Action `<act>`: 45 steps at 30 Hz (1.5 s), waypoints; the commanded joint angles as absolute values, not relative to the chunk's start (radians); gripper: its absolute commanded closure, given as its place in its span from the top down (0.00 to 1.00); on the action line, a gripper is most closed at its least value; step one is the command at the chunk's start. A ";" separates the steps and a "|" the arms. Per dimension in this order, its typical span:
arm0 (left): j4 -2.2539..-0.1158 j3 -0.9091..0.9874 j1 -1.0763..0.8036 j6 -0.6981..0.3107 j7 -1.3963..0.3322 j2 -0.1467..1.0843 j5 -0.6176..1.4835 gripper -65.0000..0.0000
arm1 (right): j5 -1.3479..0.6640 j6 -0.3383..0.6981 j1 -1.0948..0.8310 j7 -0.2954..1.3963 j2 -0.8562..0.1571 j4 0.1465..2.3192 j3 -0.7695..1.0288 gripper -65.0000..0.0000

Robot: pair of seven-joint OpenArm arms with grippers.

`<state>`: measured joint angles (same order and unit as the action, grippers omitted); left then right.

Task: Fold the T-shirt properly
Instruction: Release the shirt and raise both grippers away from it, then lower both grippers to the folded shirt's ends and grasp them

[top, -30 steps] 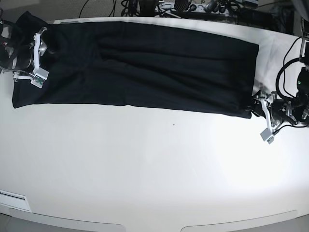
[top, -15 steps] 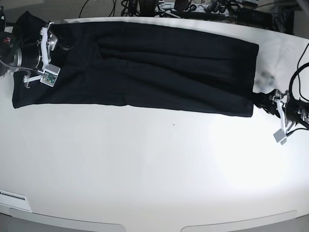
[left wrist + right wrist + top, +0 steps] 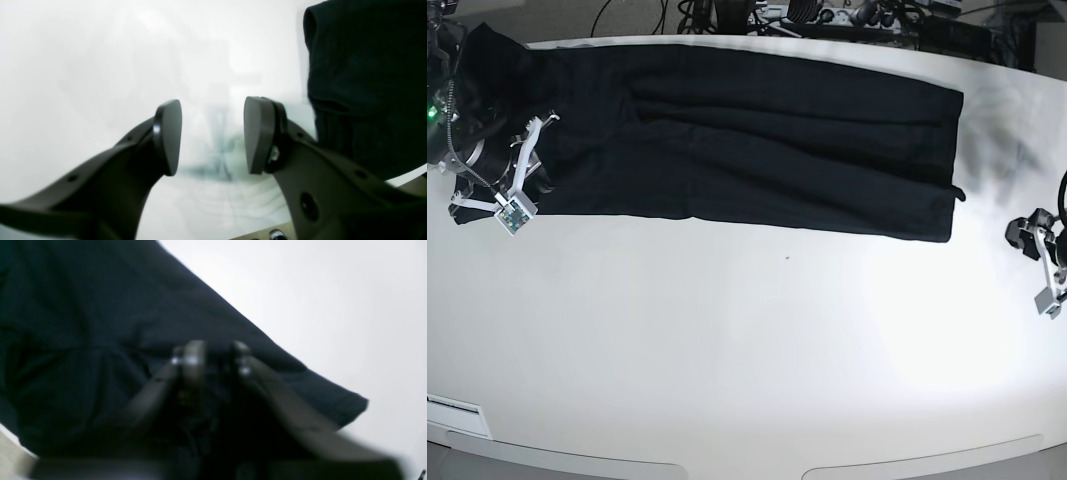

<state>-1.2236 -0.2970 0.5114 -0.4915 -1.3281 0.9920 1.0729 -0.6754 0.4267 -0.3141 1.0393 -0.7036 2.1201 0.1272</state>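
Base view: one T-shirt, one table, two arms.

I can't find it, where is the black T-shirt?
In the base view the T-shirt lies stretched along the table's far edge, its left end under the right pincer.

Motion blur hides whether the right pincer grips the T-shirt.
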 commanded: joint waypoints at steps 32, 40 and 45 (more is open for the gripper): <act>-1.219 0.248 0.306 -0.517 -1.396 0.842 1.330 0.00 | -0.340 0.127 -0.225 0.921 -0.460 1.698 0.138 0.00; -1.220 0.313 0.200 -0.562 -1.396 0.760 1.484 0.42 | -0.339 0.150 -0.193 1.005 -0.461 1.853 0.138 0.54; -1.220 0.313 0.164 -0.561 -1.396 0.751 1.484 0.63 | -0.336 0.162 -0.185 1.007 -0.463 1.914 0.138 0.54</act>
<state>-1.2057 0.3016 0.1509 -0.5583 -1.4002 0.7204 1.4601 -0.3397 0.1619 -0.1932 1.0149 -0.4484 1.8996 0.1314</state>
